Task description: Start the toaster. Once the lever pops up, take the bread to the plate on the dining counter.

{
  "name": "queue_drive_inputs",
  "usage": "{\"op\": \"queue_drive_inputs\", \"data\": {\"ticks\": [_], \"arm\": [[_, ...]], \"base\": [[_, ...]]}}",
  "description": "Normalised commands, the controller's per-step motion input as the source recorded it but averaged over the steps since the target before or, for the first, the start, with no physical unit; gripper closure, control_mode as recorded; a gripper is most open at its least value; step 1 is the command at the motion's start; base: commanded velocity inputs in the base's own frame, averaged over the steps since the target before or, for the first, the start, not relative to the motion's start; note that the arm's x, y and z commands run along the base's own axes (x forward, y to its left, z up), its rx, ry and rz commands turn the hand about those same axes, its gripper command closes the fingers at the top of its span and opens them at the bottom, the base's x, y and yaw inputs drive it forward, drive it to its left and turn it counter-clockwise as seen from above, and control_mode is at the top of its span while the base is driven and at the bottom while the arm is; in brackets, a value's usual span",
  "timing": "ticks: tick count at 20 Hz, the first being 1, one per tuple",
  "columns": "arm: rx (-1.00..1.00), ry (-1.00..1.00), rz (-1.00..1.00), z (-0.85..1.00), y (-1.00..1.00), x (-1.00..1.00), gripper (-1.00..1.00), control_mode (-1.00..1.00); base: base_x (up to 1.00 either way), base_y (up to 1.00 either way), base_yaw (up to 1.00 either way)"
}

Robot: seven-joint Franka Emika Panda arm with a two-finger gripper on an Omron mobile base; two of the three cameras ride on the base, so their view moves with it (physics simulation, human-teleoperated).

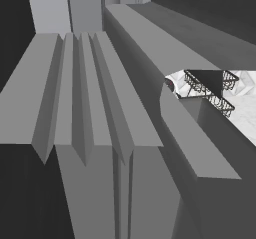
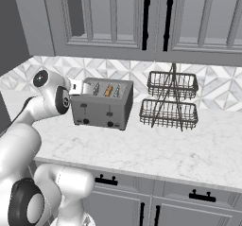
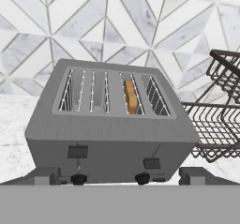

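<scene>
A grey four-slot toaster (image 2: 101, 104) stands on the white marble worktop (image 2: 156, 152) against the tiled wall. The bread (image 3: 131, 96), a tan slice with a darker crust, stands upright in a right-hand slot of the toaster (image 3: 110, 129), its top edge showing. On the toaster's front, the right lever (image 3: 152, 163) sits lower than the left lever (image 3: 77, 151). My gripper (image 3: 122, 177) is open, its fingertips (image 3: 47, 176) spread wide in front of the toaster and touching nothing. From the right base view my hand hangs at the toaster's left end.
A dark two-tier wire basket rack (image 2: 170, 99) stands just right of the toaster, close to its side (image 3: 220, 110). Grey wall cabinets (image 2: 142, 21) hang above. Drawers with dark handles (image 2: 106, 180) run under the worktop edge. Bare worktop lies in front of the toaster.
</scene>
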Motion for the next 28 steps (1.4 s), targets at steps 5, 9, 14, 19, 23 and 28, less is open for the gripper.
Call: {"op": "queue_drive_inputs", "data": {"ticks": [5,9,14,19,23,28], "arm": [[0.0,0.0,0.0,0.0,0.0,0.0,-1.0,-1.0],[0.0,0.0,0.0,0.0,0.0,0.0,-1.0,-1.0],[0.0,0.0,0.0,0.0,0.0,0.0,-1.0,-1.0],[0.0,0.0,0.0,0.0,0.0,0.0,-1.0,-1.0],[0.0,0.0,0.0,0.0,0.0,0.0,-1.0,-1.0],[0.0,0.0,0.0,0.0,0.0,0.0,-1.0,-1.0]], "base": [[0.0,0.0,0.0],[0.0,0.0,0.0],[0.0,0.0,0.0],[0.0,0.0,0.0],[0.0,0.0,0.0],[0.0,0.0,0.0]]}}
